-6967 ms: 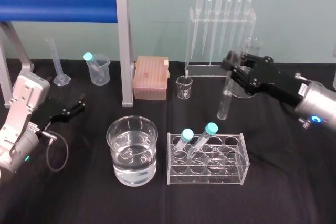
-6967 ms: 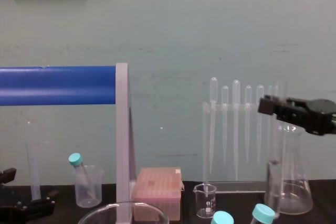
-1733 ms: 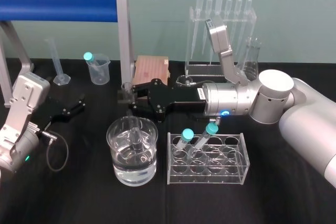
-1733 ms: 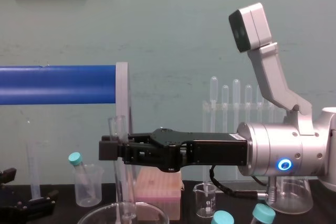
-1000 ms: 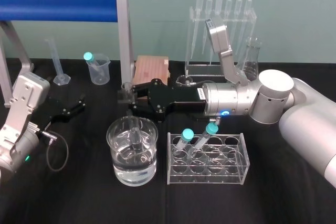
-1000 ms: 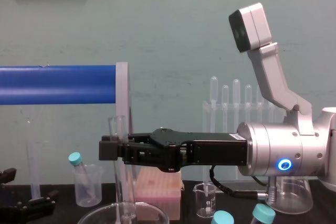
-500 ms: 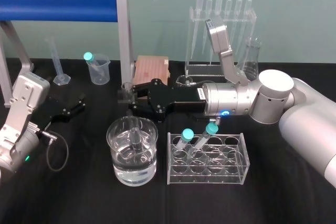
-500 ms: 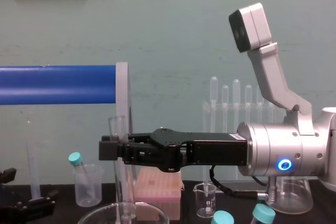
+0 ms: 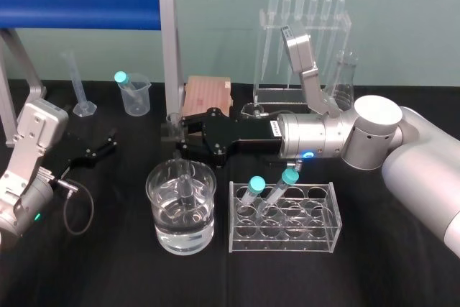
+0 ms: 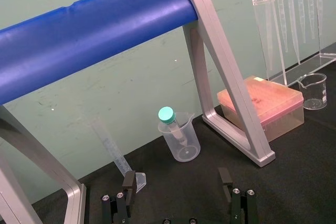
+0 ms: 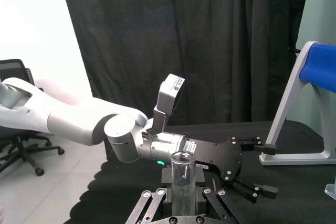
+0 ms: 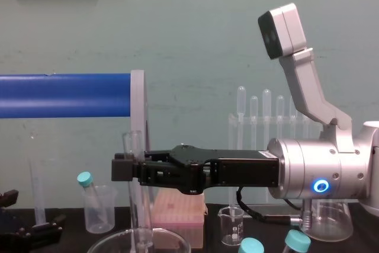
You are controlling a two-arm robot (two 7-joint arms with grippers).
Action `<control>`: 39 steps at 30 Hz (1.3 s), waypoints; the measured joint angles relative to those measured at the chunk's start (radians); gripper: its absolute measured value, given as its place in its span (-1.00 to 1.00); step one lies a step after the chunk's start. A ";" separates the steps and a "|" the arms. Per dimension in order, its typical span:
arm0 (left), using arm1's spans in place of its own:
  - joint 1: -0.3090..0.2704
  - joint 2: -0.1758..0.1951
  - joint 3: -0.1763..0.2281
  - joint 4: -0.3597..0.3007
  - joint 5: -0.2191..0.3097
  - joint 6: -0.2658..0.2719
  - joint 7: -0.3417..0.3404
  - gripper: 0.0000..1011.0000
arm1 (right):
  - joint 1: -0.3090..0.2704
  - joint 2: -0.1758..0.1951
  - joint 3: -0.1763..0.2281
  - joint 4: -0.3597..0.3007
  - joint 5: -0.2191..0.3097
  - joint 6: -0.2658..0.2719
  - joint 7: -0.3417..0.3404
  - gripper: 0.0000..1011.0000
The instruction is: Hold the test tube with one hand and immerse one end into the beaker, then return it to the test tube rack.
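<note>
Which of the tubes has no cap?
The test tube clamped upright in the right gripper, dipping into the beaker; the other three wear teal caps.

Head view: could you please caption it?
Right gripper holds the test tube upright in the beaker; left gripper parked.

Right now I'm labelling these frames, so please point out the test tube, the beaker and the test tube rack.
test tube (image 12: 132, 145): chest view, glass just below its lip.
beaker (image 9: 183, 239): head view, front wall.
test tube rack (image 9: 287, 242): head view, front panel.
</note>
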State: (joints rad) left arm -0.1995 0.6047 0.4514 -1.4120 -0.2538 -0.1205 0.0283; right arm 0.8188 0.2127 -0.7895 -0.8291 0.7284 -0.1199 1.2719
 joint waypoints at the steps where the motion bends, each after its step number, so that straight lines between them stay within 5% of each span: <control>1: 0.000 0.000 0.000 0.000 0.000 0.000 0.000 0.98 | 0.000 0.000 0.000 0.000 0.000 0.000 0.000 -0.51; 39: 0.000 0.000 0.000 0.000 0.000 0.000 0.000 0.98 | 0.000 0.000 0.000 0.000 0.000 0.000 0.000 -0.51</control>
State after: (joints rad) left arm -0.1995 0.6047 0.4514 -1.4120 -0.2539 -0.1205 0.0283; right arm 0.8188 0.2127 -0.7895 -0.8292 0.7284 -0.1199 1.2719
